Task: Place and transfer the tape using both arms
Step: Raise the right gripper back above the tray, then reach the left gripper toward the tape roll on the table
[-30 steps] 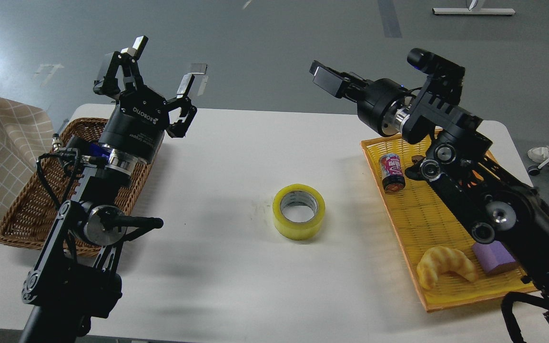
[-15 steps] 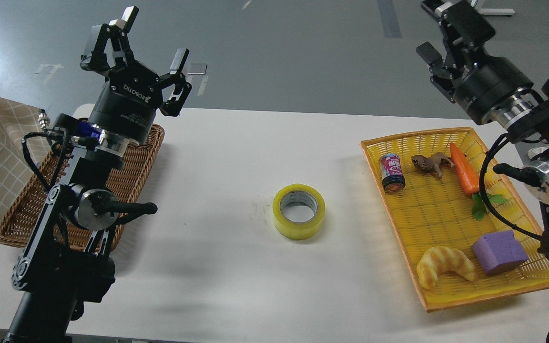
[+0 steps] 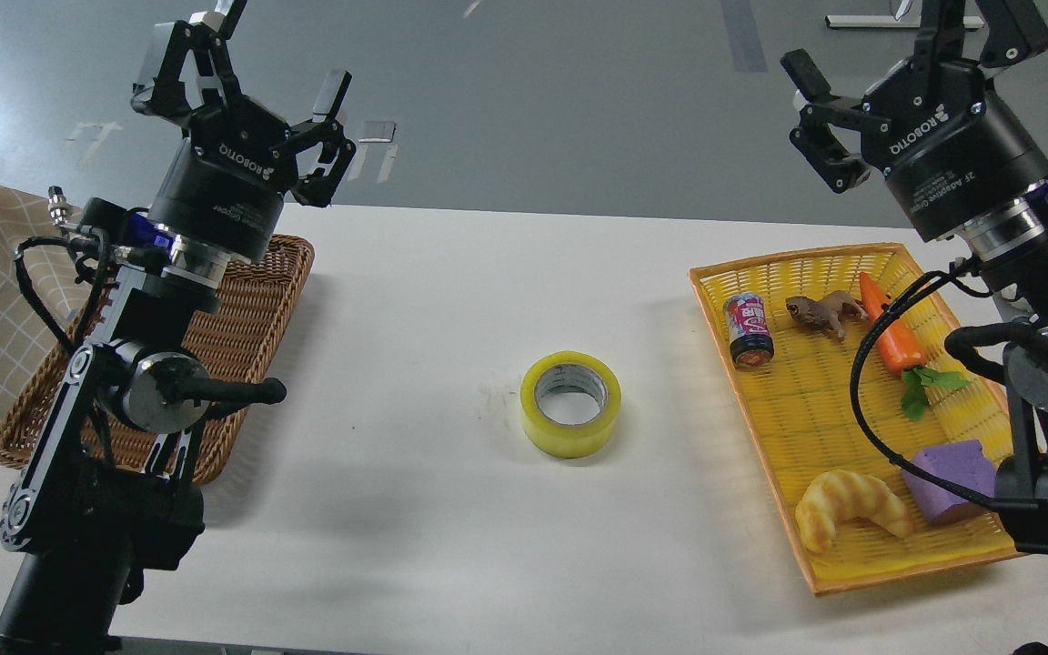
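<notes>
The tape (image 3: 570,404), a yellow translucent roll with a grey-white core, lies flat on the white table (image 3: 451,546) near its middle. My left gripper (image 3: 274,55) is raised high at the far left, above the wicker basket, open and empty. My right gripper (image 3: 911,41) is raised high at the far right, above the back of the yellow tray, open and empty, with one finger partly cut off by the top edge. Both grippers are far from the tape.
A brown wicker basket (image 3: 251,309) stands at the table's left edge behind my left arm. A yellow tray (image 3: 797,256) at the right holds a can (image 3: 749,329), a brown toy animal (image 3: 820,311), a carrot (image 3: 888,323), a croissant (image 3: 851,509) and a purple block (image 3: 947,478).
My right arm swung from over the tray's back up and to the right, uncovering the carrot and toy animal. My left gripper rose. The tape has not moved.
</notes>
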